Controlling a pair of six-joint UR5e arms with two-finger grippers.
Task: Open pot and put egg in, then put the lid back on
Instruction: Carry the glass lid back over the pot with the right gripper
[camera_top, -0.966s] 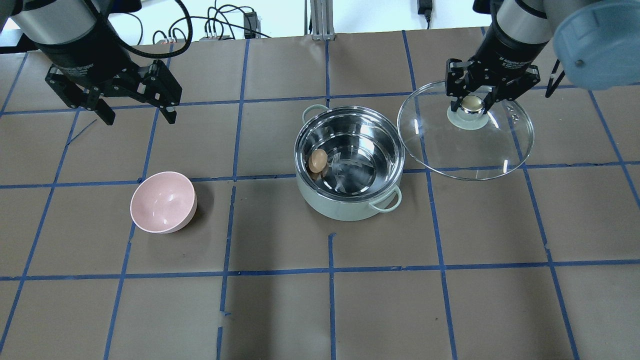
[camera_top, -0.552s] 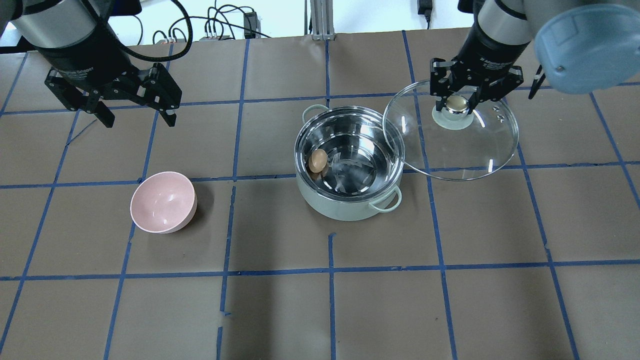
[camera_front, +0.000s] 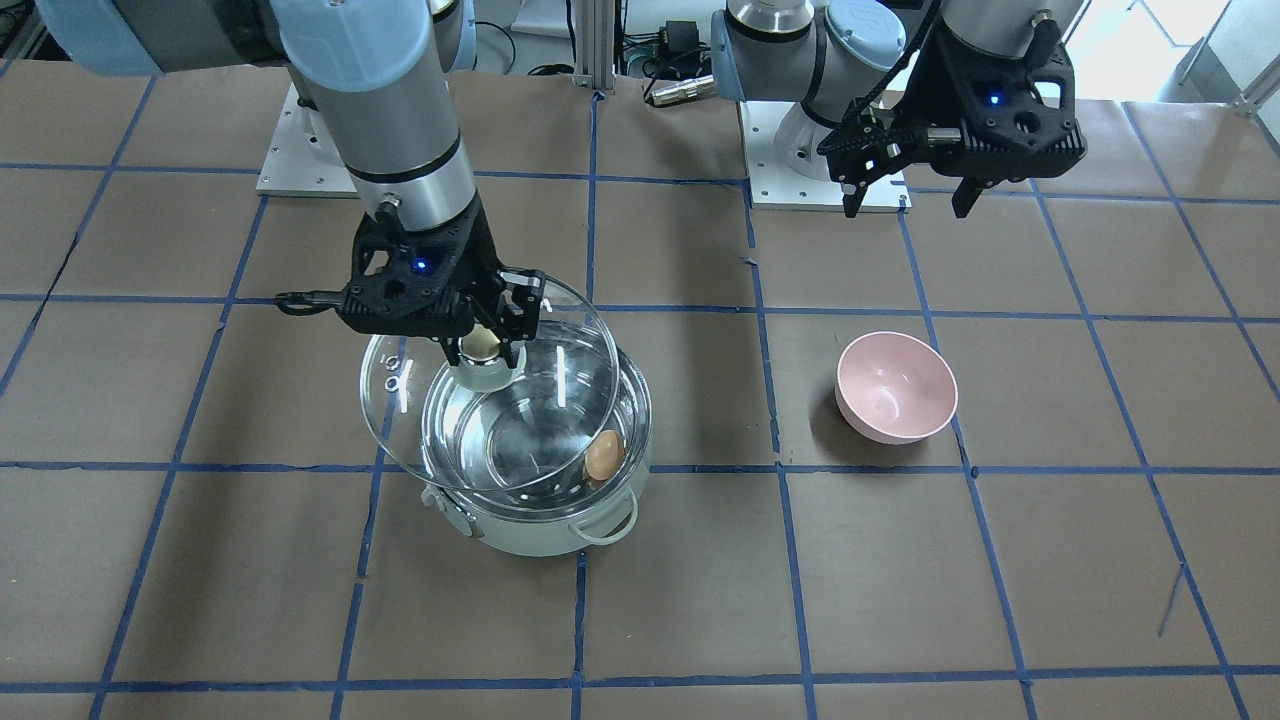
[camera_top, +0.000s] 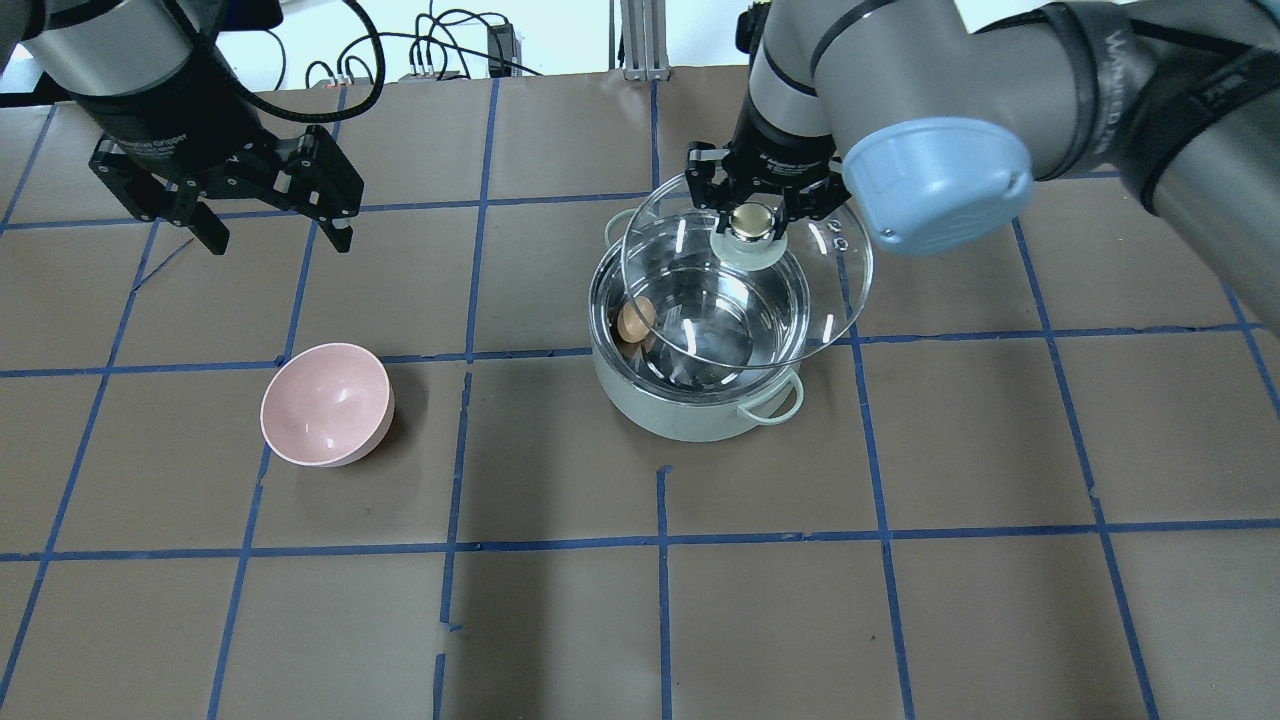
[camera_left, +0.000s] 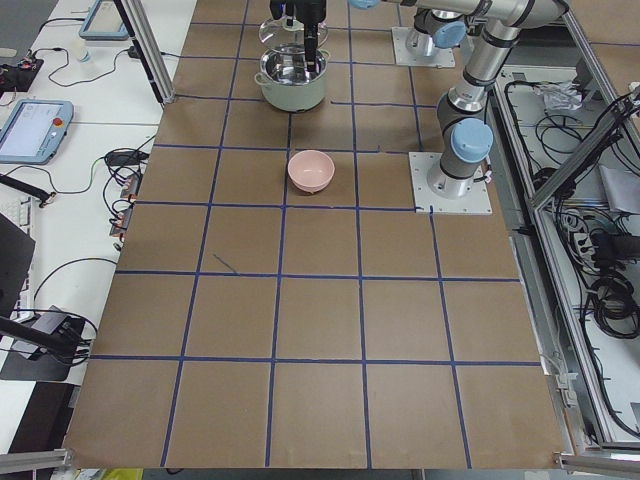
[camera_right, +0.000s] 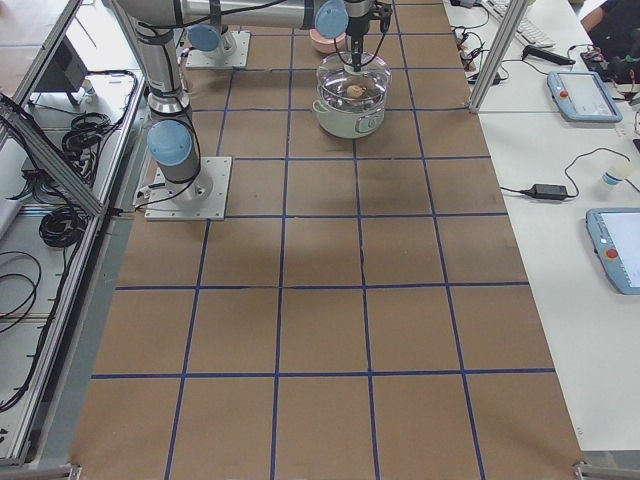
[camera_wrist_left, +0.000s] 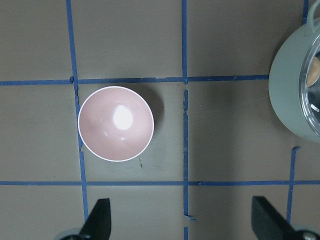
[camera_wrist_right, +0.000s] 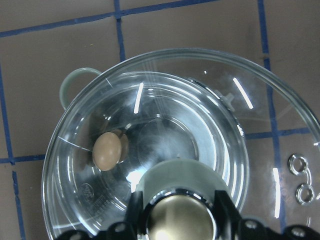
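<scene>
Left to right in the overhead view:

- Left gripper (camera_top: 278, 238): up over the far-left part of the table (camera_top: 900, 620), fingers spread wide, nothing between them. Well apart from everything else. Its wrist camera looks straight down on the bowl, with a sliver of the pot at the right edge.
- Bowl (camera_top: 325, 403): pink, upright, nothing in it, sits alone left of centre. Well apart from the pot.
- Pot (camera_top: 690, 420): mint green with a steel inside, upright at table centre. One loop handle is at the far left, the other at the near right.
- Egg (camera_top: 634, 320): inside the pot, lying on the steel floor against the left wall (the right wrist camera shows it through the glass).
- Lid (camera_top: 800, 300): not seated. It hangs over the pot, offset to the right and toward the far side, so its rim overhangs the pot there and the pot's near-left part is uncovered. It looks slightly tilted in the front view. Can't tell if the glass edge touches the pot rim.
- Right gripper (camera_top: 753, 218): pointing down, fingers clamped on the knob (camera_wrist_right: 179, 220) at the lid's centre, carrying the lid by it.
</scene>
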